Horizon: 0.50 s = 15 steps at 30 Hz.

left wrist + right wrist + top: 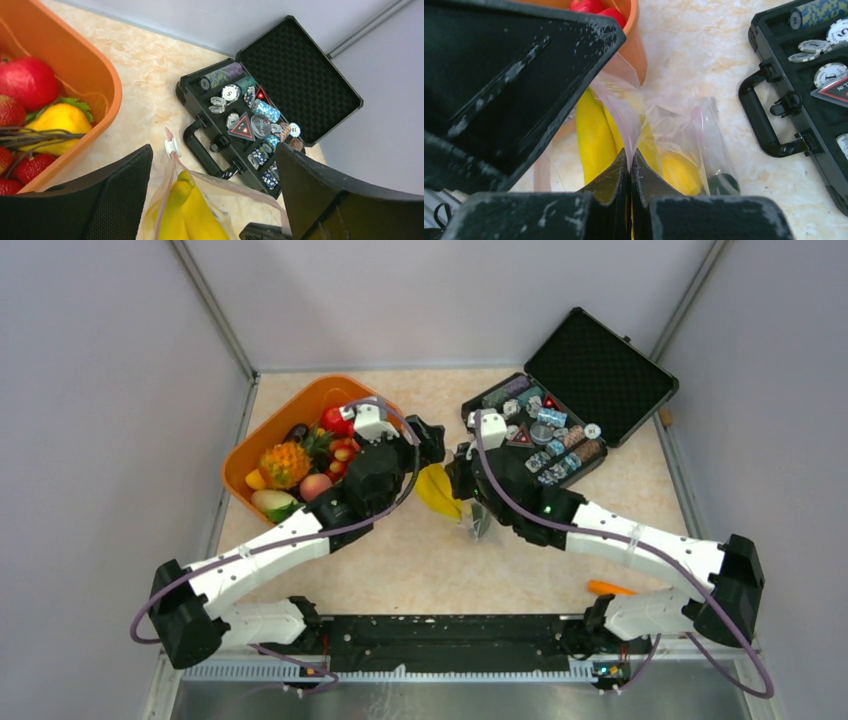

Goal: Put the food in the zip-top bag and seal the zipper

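**Left pincer (212,150) released, right pincer (630,156) clamped on the zip-top bag (674,130)**

Your left pincer stood wide open, its 2 fingers (120,200) apart on either side of the bag's mouth and touching nothing. Your right pincer was closed tight, pinching a fold of the bag's clear film between its tips. The bag looked thin, crinkled and see-through, with the pink zipper (172,170) running along its edge and a small white slider (171,146) at the end. The yellow bananas (185,215) lay inside it. The bag hung above the table (400,570) between the orange basket (290,405), which was full of other toy fruit (285,465), and the open black case (600,370).
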Each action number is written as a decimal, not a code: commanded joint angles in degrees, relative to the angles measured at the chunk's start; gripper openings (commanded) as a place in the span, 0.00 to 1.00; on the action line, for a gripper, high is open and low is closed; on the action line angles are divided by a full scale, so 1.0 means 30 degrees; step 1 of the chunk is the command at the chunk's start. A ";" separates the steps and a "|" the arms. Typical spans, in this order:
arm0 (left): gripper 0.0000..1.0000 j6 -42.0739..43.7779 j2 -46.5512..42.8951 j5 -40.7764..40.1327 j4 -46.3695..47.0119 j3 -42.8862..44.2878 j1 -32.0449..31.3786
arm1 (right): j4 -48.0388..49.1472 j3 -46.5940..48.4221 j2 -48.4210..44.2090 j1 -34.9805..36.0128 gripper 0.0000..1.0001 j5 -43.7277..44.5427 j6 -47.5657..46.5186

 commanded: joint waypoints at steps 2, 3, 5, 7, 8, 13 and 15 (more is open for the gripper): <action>0.96 0.3155 -0.1407 0.2366 -0.0910 0.1974 0.0009 | -0.0179 0.1780 -0.0436 -0.0735 0.00 -0.0483 -0.0624; 0.98 0.3512 -0.1581 0.2758 -0.1308 0.2215 0.0009 | -0.0372 0.1990 -0.0365 -0.0956 0.00 -0.0776 -0.0729; 0.99 0.3958 -0.1653 0.3083 -0.2733 0.2958 0.0009 | -0.0823 0.2428 -0.0216 -0.1289 0.00 -0.0923 -0.0920; 0.99 0.4696 -0.1503 0.3359 -0.4743 0.3904 0.0065 | -0.1036 0.2807 -0.0326 -0.1753 0.00 -0.0892 -0.0987; 0.99 0.4444 -0.1443 0.3025 -0.5812 0.4349 0.0068 | -0.1010 0.2876 -0.0483 -0.2157 0.00 -0.1344 -0.0847; 0.76 0.4132 -0.1750 0.5168 -0.7630 0.4398 0.0494 | 0.0125 0.2586 -0.1244 -0.3919 0.00 -0.5373 0.0240; 0.82 0.3644 -0.1676 0.6130 -0.7948 0.4264 0.0669 | -0.0059 0.2513 -0.1109 -0.3926 0.00 -0.5638 0.0471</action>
